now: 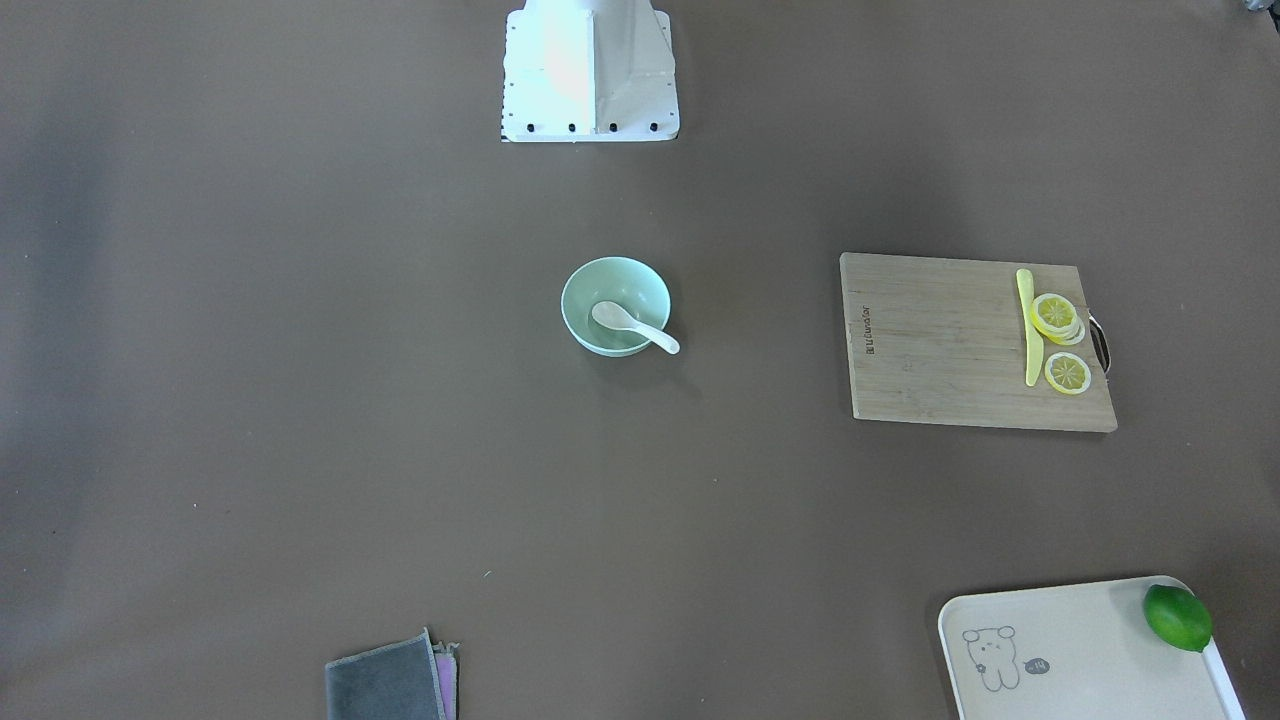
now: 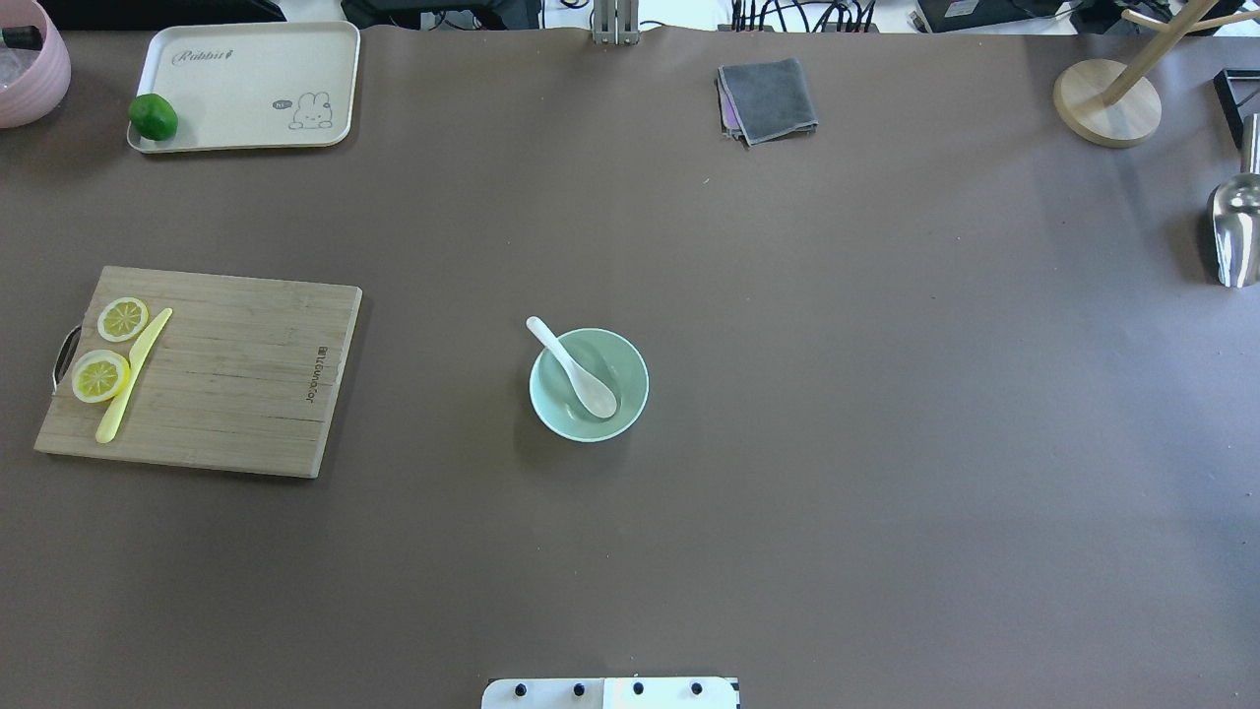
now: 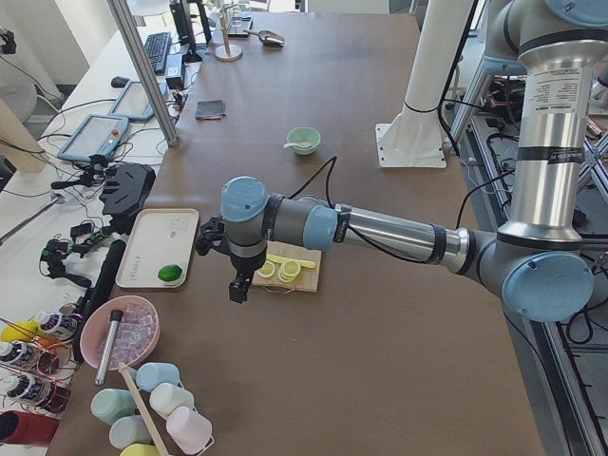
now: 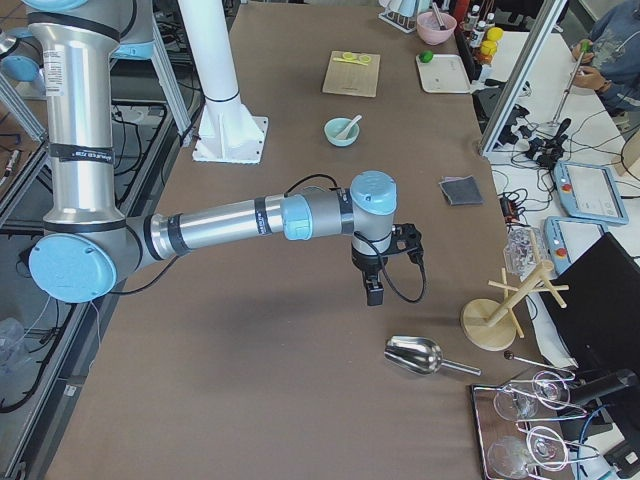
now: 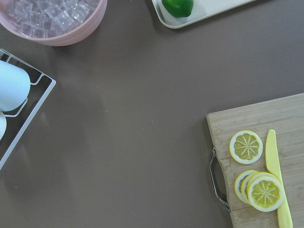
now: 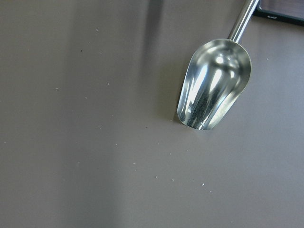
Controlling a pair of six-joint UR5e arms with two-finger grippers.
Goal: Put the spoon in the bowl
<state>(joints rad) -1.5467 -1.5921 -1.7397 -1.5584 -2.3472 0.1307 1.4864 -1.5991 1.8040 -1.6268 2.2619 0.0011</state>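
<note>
Finds spoon scoop-down inside bowl, handle overhanging rim, well apart from left gripper and right gripper. Both are empty; cannot tell whether either is open or closed. Risks levering spoon out by knocking handle.

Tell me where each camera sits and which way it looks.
Front-facing: across the table, facing robot; base top, bowl centre.
Overhead: behind robot, looking forward; base bottom, same bowl, spoon.
Exterior left: table's left end; left arm near.
Exterior right: table's right end; right arm near.
Left wrist: down on cutting board; no body.
Right wrist: down on metal scoop; no body.
</note>
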